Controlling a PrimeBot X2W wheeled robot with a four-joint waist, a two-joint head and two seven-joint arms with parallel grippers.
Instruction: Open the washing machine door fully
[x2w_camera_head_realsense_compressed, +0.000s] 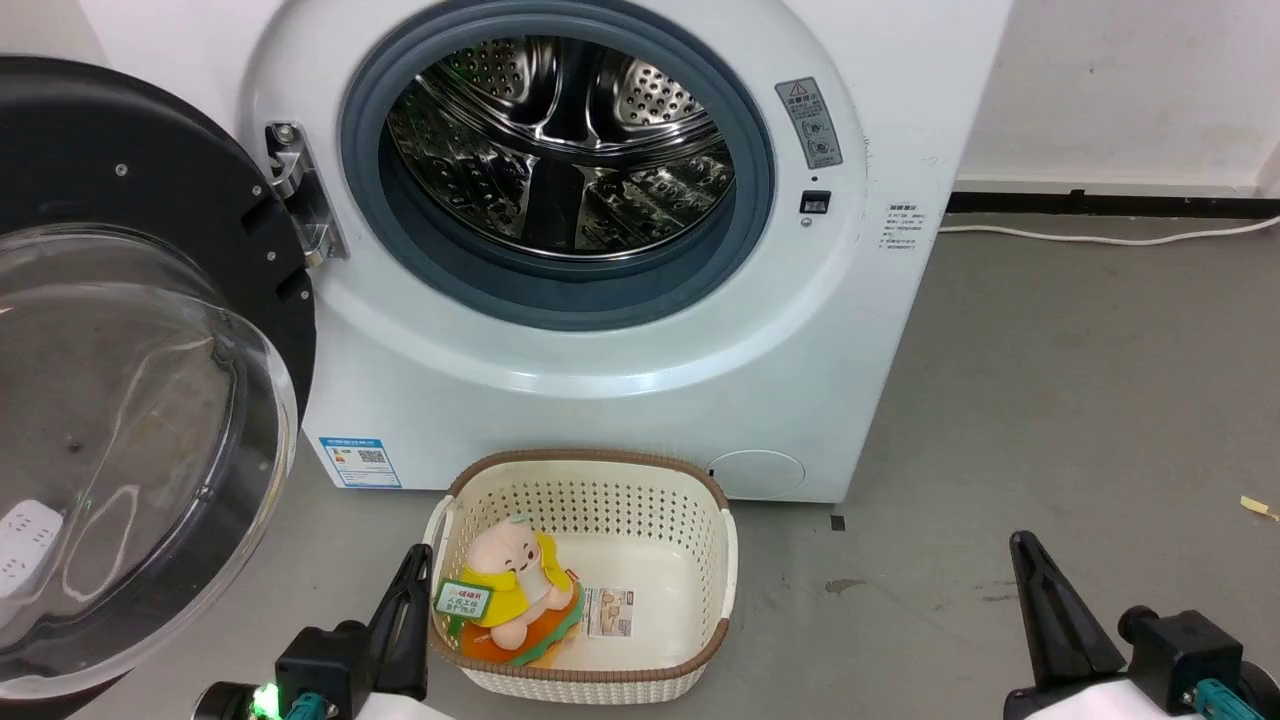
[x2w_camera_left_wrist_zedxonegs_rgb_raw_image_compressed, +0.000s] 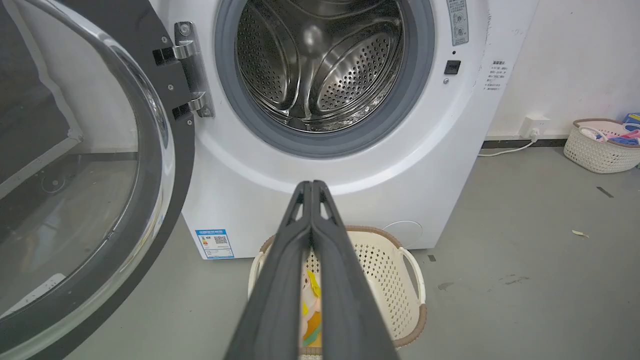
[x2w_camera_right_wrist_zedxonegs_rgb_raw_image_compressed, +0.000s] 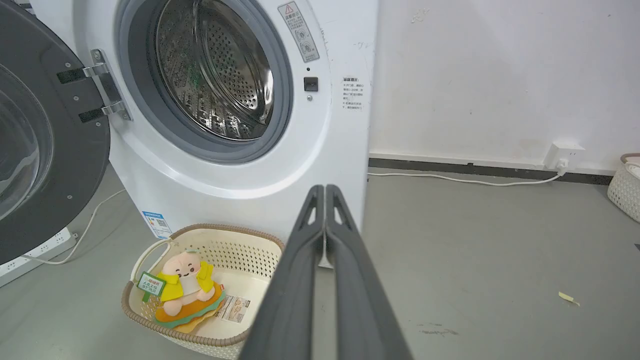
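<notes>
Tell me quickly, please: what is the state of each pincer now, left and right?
Left pincer: closed, holding nothing.
Right pincer: closed, holding nothing.

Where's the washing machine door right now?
Head view, left side: the washing machine door stands swung open on its metal hinge, left of the washing machine and the cream basket.

You've got a straight shot into the drum (x2w_camera_head_realsense_compressed: 560, 170), and the floor (x2w_camera_head_realsense_compressed: 1050, 400) right of the washing machine (x2w_camera_head_realsense_compressed: 620, 360) is wide open. On your left the washing machine door (x2w_camera_head_realsense_compressed: 130, 380) hangs swung out, glass bulging your way. The basket (x2w_camera_head_realsense_compressed: 590, 462) sits low, just before the machine's front.
</notes>
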